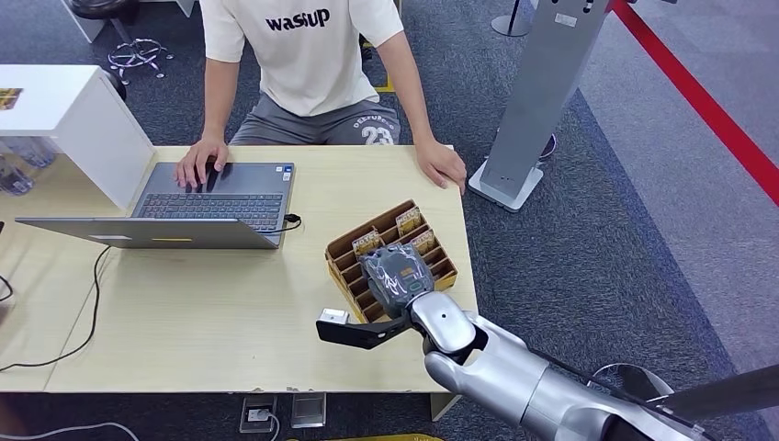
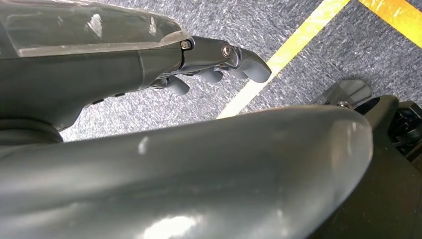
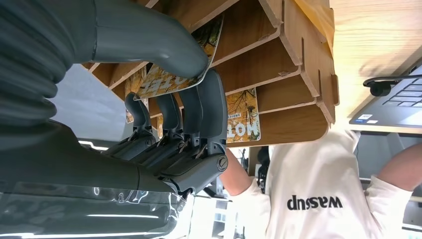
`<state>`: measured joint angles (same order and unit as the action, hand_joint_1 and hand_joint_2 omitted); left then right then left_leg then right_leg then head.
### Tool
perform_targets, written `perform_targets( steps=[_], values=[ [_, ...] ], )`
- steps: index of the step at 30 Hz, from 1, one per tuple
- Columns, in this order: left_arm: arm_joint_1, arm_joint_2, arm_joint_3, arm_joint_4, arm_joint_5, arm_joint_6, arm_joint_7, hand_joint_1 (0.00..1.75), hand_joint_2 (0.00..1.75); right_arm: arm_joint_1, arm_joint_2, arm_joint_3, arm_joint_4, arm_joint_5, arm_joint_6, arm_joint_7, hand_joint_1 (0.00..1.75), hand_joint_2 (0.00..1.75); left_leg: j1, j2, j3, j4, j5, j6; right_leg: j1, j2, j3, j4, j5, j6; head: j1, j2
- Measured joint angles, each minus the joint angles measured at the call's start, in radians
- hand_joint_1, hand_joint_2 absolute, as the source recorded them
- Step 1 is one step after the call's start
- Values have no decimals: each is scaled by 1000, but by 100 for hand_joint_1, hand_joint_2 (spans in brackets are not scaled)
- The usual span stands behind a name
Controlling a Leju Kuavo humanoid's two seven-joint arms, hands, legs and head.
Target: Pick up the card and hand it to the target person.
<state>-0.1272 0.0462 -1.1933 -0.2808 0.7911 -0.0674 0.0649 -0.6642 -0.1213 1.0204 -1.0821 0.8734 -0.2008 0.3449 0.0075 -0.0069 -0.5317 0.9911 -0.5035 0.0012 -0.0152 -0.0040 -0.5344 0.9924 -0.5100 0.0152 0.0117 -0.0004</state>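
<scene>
Right hand is reaching down into the wooden card rack near the right end of the table, its silver arm coming in from the lower right. In the right wrist view the thick grey thumb and the darker fingers are pinching a card printed with autumn leaves and large white letters, the thumb pressing on one face and the fingers on the other. That card is sitting in one of the rack's slots, partly hidden by the hand. Another card of the same print is standing in the neighbouring slot, just beside the fingers, and more cards are showing at the far end of the rack in the head view.

Left hand is hanging over grey carpet with a yellow stripe, its fingers curling loosely with nothing between them.

Across the table a person in a white T-shirt is sitting, one hand resting on the keyboard of an open laptop and the other lying on the table edge near the rack. A black cable is running from the laptop across the table.
</scene>
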Motion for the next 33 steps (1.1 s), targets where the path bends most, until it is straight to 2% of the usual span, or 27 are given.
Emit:
perform_targets(
  steps=[11, 25, 33],
  values=[
    [1, 0, 0, 1, 4, 1, 0, 0, 0, -13, -21, -12, -61, -5, 11, 38, 133, 175, 0, 0, 0, 0, 0, 0, 0, 0, 0, 0, 0, 0, 0, 0],
    [4, 2, 0, 2, 14, -2, -3, 0, 0, -17, -74, -66, -248, -56, 94, 90, 133, 175, 0, 0, 0, 0, 0, 0, 0, 0, 0, 0, 0, 0, 0, 0],
    [5, 2, 0, 5, 14, 0, -3, 0, 0, -16, -95, -88, -342, -64, 113, 92, 133, 175, 0, 0, 0, 0, 0, 0, 0, 0, 0, 0, 0, 0, 0, 0]
  ],
)
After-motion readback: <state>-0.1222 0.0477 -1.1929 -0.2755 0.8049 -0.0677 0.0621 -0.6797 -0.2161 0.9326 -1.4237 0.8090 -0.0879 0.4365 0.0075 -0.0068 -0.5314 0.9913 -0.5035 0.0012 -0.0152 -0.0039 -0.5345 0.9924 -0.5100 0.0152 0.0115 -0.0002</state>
